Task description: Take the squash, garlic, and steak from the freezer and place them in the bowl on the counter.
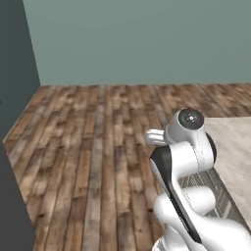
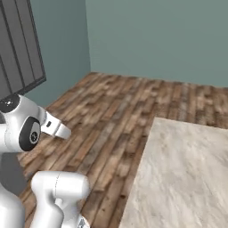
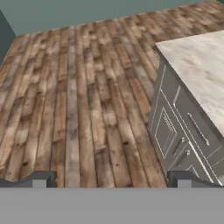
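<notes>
Two-finger dark gripper point(image 3: 111, 179) jaws released wide, nothing between; brown wood-plank floor point(image 3: 78, 109) ahead, beige marble-patterned stone counter point(image 3: 201, 74) beyond right fingertip.

Worn wood-plank floor point(image 1: 88, 147) — teal walls point(image 1: 142, 39) behind, grey panelled cabinets point(image 3: 175, 131).

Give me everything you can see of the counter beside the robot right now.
The counter has a flat beige marble-patterned stone top with a square corner that juts over the wooden floor. In the hand view its side shows grey-looking panelled cabinet fronts with slim metal handles. The part of the top in view carries nothing. It stands on the floor to the robot's right, and the open claw points past its corner.
</notes>
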Motion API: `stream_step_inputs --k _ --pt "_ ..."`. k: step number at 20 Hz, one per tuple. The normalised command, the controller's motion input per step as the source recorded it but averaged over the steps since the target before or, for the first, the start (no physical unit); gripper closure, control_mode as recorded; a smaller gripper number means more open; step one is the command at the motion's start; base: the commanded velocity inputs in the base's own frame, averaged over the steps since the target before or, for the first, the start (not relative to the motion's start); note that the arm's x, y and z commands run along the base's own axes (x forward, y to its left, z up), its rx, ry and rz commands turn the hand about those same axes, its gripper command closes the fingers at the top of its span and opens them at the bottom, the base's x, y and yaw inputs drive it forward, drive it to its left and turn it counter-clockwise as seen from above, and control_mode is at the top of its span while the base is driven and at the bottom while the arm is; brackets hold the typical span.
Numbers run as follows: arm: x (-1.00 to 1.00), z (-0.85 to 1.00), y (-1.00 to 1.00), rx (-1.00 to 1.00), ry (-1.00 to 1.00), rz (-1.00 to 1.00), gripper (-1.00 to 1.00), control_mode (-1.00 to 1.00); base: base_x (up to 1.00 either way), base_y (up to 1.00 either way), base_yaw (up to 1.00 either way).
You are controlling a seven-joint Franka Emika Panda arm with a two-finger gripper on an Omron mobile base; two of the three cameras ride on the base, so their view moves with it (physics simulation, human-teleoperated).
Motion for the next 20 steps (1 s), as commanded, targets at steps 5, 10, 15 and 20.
stream_step_inputs --k 5,10,15,20 --pt "0.00 0.00 0.00 0.00 0.00 0.00 -1.00 1.00 1.00 0.03 0.48" --pt "0.00 0.00 0.00 0.00 0.00 0.00 -1.00 1.00 0.82 0.14 0.61" --pt "0.00 0.00 0.00 0.00 0.00 0.00 -1.00 1.00 0.04 0.32 0.82" --pt "0.00 0.00 0.00 0.00 0.00 0.00 -1.00 1.00 0.00 0.33 0.89"
